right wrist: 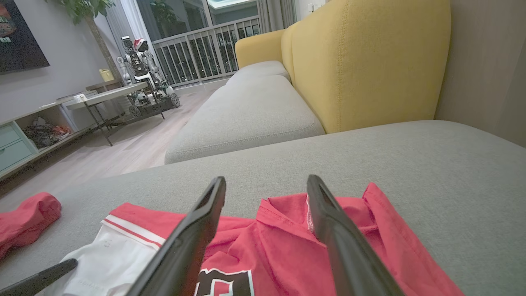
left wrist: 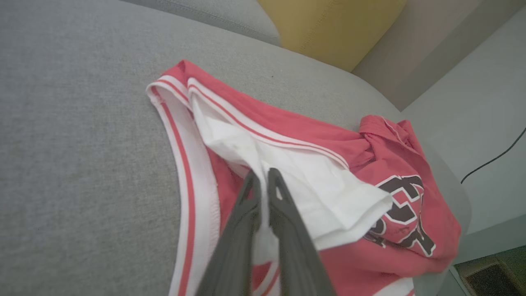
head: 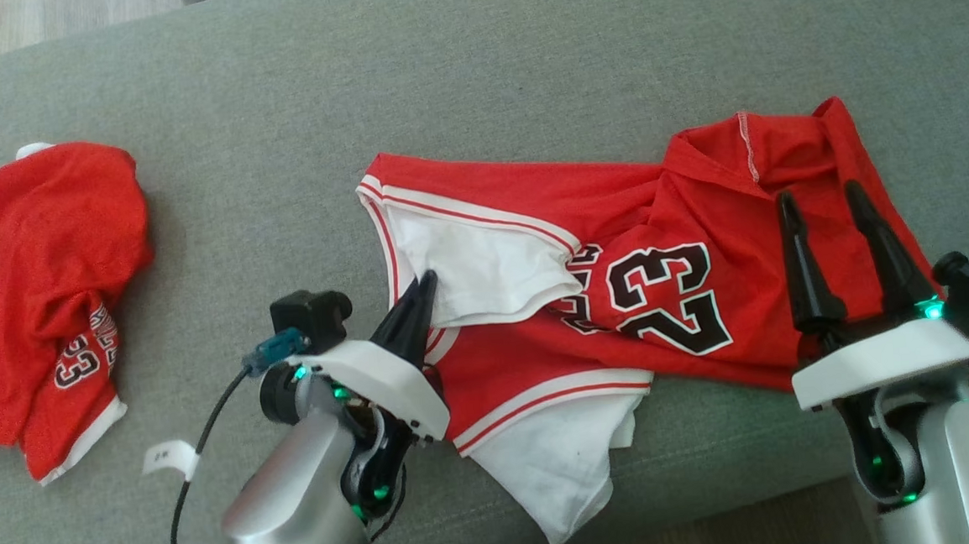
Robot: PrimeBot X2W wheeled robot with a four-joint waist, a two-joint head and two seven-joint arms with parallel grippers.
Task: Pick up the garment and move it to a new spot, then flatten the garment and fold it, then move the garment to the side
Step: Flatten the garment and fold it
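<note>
Status: you're at the start, on the grasp for the first pick.

Left gripper (head: 425,282): fingers drawn together, pinching the white inside layer of the #23 jersey (head: 530,193) at the arm opening. In the left wrist view the white cloth sits between the two fingertips, so I'd call it clamped, though the bite looks thin.

Right gripper (head: 820,194): fingers wide apart and holding nothing. It hovers over the jersey's bunched red end, with the hem fold just past its fingertips.

The jersey lies rumpled on the grey sofa cushion (head: 273,108), stretching from the left fingertips across to under the right fingers. One white-lined flap hangs over the cushion edge back toward the left wrist.

A second red jersey (head: 46,248) is balled up well off to the outer side of the left gripper; neither gripper touches it.

Nothing looks complete. Left to do: lift, relocate, flatten, fold, move aside.
</note>
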